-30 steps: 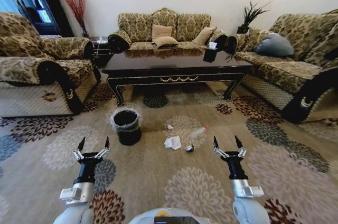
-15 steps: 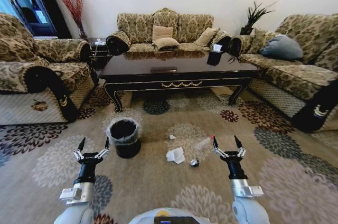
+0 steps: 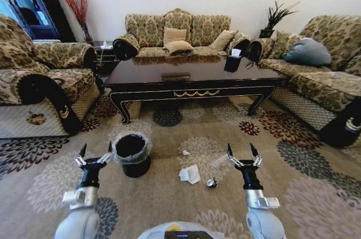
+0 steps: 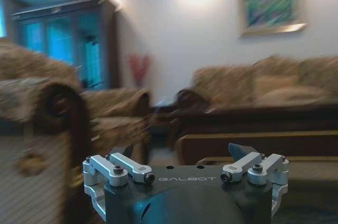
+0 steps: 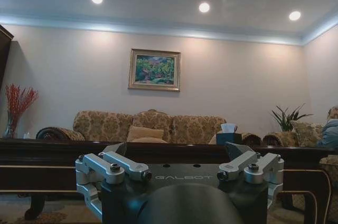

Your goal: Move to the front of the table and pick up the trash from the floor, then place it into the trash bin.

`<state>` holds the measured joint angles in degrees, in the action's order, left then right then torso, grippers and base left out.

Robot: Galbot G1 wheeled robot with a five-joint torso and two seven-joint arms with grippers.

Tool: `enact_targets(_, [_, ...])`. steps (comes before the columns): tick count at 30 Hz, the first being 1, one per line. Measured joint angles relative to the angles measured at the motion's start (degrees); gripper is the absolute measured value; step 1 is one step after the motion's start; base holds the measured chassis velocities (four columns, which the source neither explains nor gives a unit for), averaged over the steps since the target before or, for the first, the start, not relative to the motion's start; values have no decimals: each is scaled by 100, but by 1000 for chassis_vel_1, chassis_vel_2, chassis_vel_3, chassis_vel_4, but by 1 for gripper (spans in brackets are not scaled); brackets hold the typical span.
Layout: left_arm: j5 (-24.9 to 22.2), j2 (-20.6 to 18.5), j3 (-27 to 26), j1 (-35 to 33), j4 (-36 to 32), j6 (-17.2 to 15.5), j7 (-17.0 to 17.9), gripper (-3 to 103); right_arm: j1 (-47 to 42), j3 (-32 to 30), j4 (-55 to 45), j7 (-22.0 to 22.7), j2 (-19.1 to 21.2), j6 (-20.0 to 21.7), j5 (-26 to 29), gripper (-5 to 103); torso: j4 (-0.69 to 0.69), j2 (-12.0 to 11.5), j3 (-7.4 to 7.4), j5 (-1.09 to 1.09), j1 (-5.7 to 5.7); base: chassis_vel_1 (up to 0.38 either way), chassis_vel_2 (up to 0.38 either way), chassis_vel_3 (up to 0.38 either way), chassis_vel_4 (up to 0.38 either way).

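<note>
Trash (image 3: 189,174) lies on the carpet beside the trash bin (image 3: 131,154), not picked up. My left gripper (image 3: 93,156) and right gripper (image 3: 242,155) are wide, holding nothing.

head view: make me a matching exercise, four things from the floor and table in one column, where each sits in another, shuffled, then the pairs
Things:
1. trash bin
2. crumpled white paper
3. small dark round bit
4. small black box with white tissue

Places:
A. on the table, toward its right end
B. on the carpet between the bin and the dark bit
C. on the carpet just right of the left gripper
D. on the carpet nearest the right gripper

Pairs: 1-C, 2-B, 3-D, 4-A
</note>
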<state>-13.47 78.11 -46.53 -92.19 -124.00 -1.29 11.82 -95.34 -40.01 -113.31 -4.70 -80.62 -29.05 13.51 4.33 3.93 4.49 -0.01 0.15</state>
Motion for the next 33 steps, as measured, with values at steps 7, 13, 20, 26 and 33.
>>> enact_targets(7, [-700,-715,103,801,489,-1668,1531,100,-9,26,33,3,-2,8,-23,100,-1,0,0,0,0,0,0,0,0])
enact_targets(13, [-2059,-956,-25,1531,1166,-3115,719,100,-60,32,41,-11,-34,5,-53,100,1,0,1,0,0,0,0,0,0])
enact_targets(20, [-2498,-1027,192,2088,1969,-3419,18,100,-80,43,68,-13,-52,-4,-80,100,-1,0,1,0,0,0,0,0,0])
enact_targets(26, [-3130,-1012,350,2386,2394,-3556,-23,100,-60,80,109,-3,-69,-2,-119,100,0,0,1,1,0,0,0,0,0])
enact_targets(33, [-3545,-864,424,2605,2834,-3675,84,100,-5,130,180,0,-19,-1,-124,100,-1,0,1,1,0,0,0,0,0])
